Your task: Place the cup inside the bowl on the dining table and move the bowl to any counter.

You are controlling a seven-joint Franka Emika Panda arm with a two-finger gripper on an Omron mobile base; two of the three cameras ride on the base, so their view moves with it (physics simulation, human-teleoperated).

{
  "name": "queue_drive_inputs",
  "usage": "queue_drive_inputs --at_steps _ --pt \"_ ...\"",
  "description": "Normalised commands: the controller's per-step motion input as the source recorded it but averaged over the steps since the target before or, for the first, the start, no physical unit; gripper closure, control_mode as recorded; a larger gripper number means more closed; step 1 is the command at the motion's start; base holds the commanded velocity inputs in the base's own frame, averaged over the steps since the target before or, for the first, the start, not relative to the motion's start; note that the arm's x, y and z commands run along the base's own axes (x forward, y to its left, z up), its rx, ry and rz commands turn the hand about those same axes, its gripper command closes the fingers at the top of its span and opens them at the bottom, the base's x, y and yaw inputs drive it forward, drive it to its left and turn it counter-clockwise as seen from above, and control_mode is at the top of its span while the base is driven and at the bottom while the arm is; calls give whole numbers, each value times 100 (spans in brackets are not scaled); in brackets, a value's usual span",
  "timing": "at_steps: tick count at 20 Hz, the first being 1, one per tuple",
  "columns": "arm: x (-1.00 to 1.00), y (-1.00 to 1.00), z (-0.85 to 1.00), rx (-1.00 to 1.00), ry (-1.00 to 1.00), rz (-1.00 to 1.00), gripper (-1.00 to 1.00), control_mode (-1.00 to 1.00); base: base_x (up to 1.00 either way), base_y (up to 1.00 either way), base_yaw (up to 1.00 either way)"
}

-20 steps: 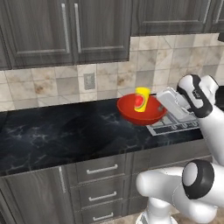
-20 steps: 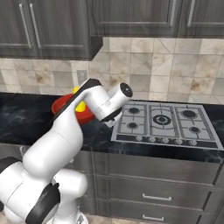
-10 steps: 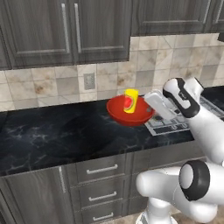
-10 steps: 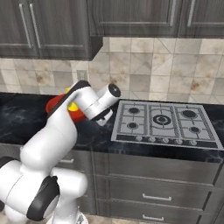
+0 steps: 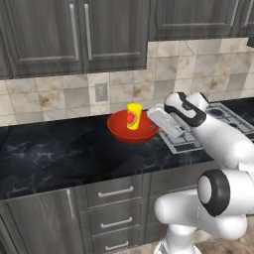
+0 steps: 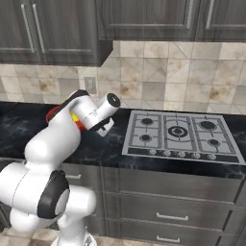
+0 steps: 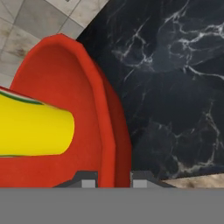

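Bowl (image 5: 132,131): glossy red, wide, shallow, round, on/just above black white-veined marble bench (image 5: 54,154), can't tell if touching. Cup (image 5: 133,116): small yellow cylinder w/ red mark, upright inside bowl. End effector (image 7: 113,183) clamped on bowl's rim at its right side, one dark tip inside the wall, one outside. Gas cooktop (image 6: 181,137) just right of bowl; beige tile backsplash (image 5: 59,96) behind
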Motion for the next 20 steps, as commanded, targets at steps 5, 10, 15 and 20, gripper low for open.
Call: queue_drive_inputs --at_steps 5,10,15,20 --pt "42 44 -31 0 0 0 100 -100 0 0 0" --pt "38 42 -31 0 0 0 100 -100 0 0 0" --pt "37 41 -28 0 0 0 100 -100 0 0 0" --pt "35 40 -26 0 0 0 100 -100 0 0 0"
